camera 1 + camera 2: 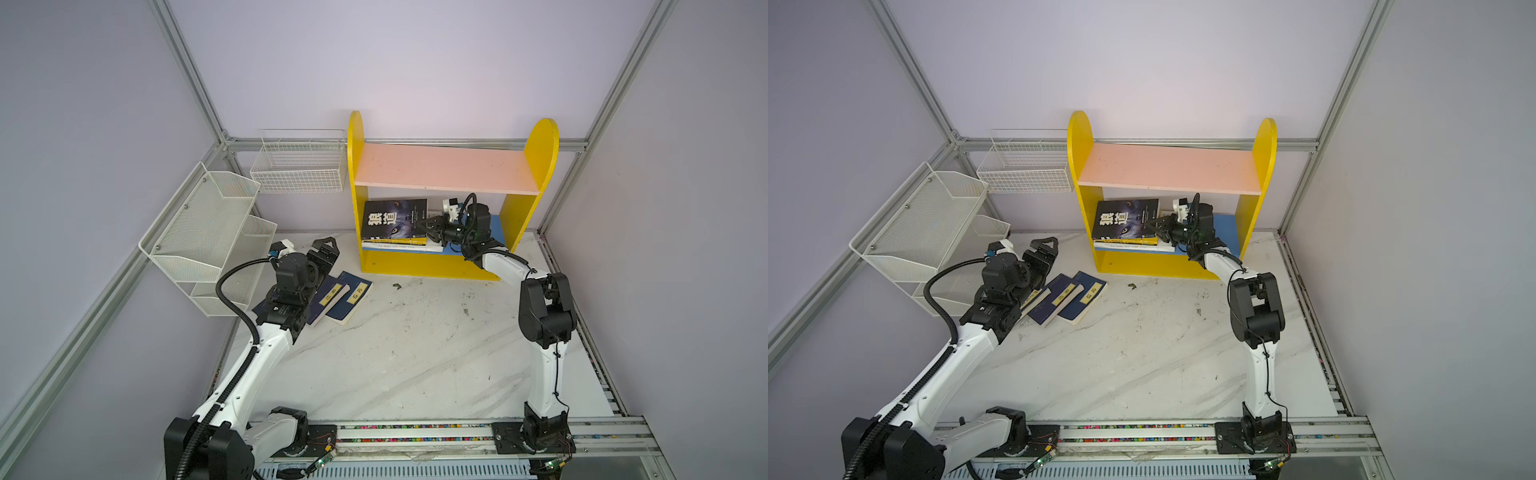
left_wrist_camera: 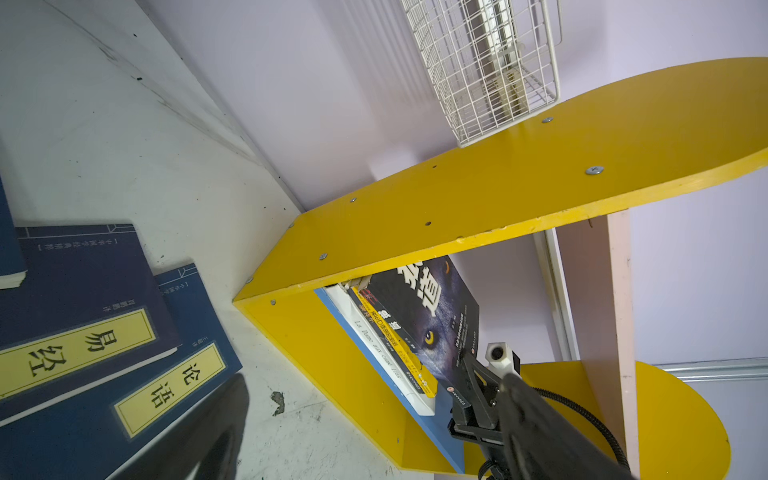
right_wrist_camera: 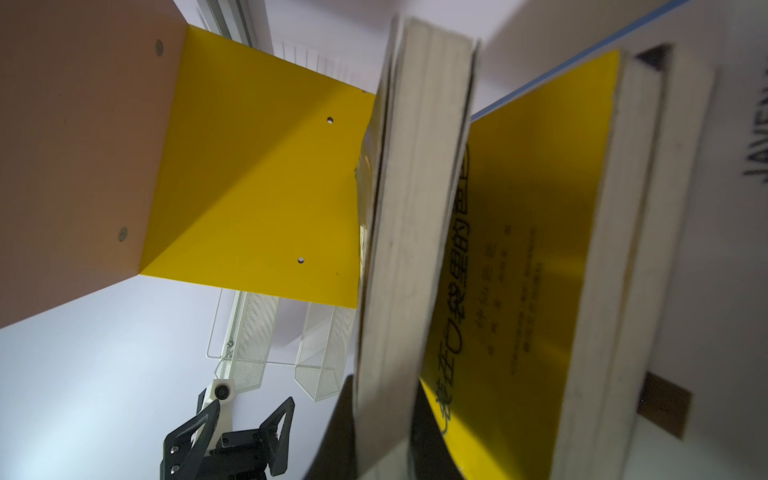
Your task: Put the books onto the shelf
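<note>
Overhead pair plus wrist cameras.
Both top views overlook the counter [image 1: 415,353]; both wrist views, close in, share the shelf [image 2: 498,187].

A paperback [image 3: 411,208] pinched edge-on inside the shelf [image 3: 257,187]

The right gripper [image 3: 384,444] has its two dark fingers [image 3: 336,432] closed on either side of the paperback, whose pale page block fills the middle of the view. Next to it lies a yellow book [image 3: 528,232] with black characters on its cover, the paperback angled away from it. Beyond that is a blurred white book [image 3: 731,249] with dark lettering. The pink board [image 3: 75,145] meets the yellow side panel, and a thin edge of the blue board [image 3: 540,85] shows behind the books. Past the shelf hang the white mesh rack [image 3: 257,332] and the left gripper [image 3: 239,432], fingers spread apart.
</note>
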Controlling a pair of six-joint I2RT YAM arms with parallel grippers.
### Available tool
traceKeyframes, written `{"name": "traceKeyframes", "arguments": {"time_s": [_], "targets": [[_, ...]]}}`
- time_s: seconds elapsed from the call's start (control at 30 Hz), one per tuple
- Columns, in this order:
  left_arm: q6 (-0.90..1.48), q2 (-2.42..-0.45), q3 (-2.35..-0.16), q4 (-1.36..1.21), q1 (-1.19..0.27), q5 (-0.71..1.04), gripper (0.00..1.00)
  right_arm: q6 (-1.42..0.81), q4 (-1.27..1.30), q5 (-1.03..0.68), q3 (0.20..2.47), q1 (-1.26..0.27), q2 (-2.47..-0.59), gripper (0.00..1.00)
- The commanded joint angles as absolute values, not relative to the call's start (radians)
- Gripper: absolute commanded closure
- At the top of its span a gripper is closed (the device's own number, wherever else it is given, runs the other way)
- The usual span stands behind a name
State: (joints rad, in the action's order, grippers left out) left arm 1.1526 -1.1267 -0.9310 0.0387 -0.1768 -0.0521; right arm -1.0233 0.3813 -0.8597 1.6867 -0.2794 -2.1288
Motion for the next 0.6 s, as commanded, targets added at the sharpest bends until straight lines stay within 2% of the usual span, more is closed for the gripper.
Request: {"name": "traceKeyframes", "arguments": {"time_s": [0.0,0.3,0.57], "targets": [[1.164,-1.126,-0.891,-0.003,-0.170,-0.038,0.08,-1.055,0.455,-0.864,1.719,-0.274,-2.146,0.90],[1.180,-1.152,-0.889,-0.023,-0.170,-0.015,0.08,-1.032,0.403,-0.797,1.719,-0.273,-2.142,0.90],[1.181,-1.170,-0.890,-0.035,-0.169,-0.008,0.08,-0.914,0.249,-0.768,1.751,-0.279,-2.135,0.85]]}}
